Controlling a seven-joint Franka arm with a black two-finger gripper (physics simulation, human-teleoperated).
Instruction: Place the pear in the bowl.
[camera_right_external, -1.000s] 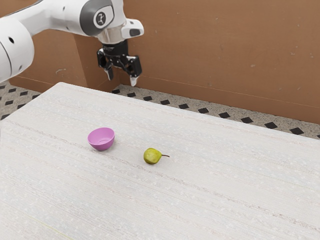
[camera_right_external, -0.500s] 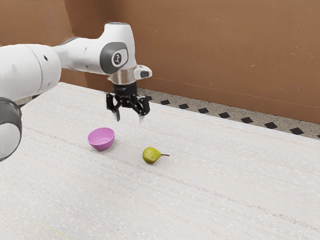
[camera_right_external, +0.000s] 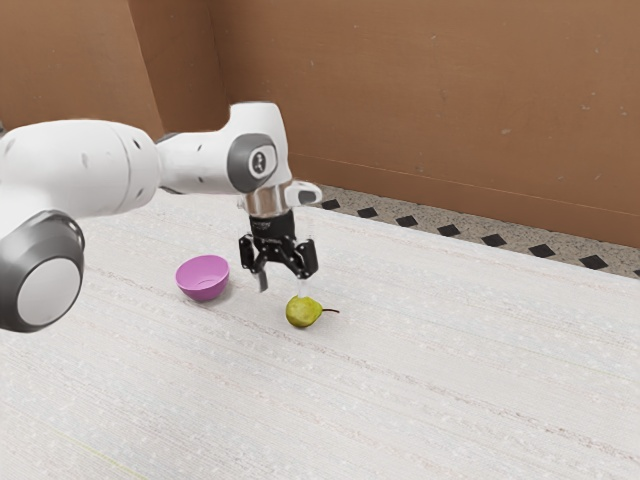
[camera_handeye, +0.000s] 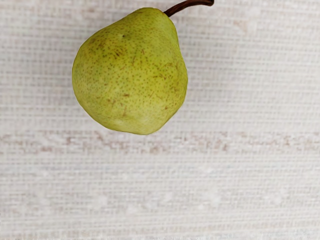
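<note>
The claw (camera_right_external: 283, 286) hangs over the pale worktop (camera_right_external: 450, 370), pointing down, its two fingers spread with nothing gripped between them. Low beneath it, a little toward the exterior view's right, the green pear (camera_right_external: 303, 312) lies on its side, its dark stem (camera_right_external: 331, 311) pointing away from the claw. One fingertip comes very near the fruit; from where I stand I can't tell if they touch. Over on the claw's other side, well apart from the pear, the pink bowl (camera_right_external: 203, 280) sits upright. From above, brown freckles show on the pear's skin.
</note>
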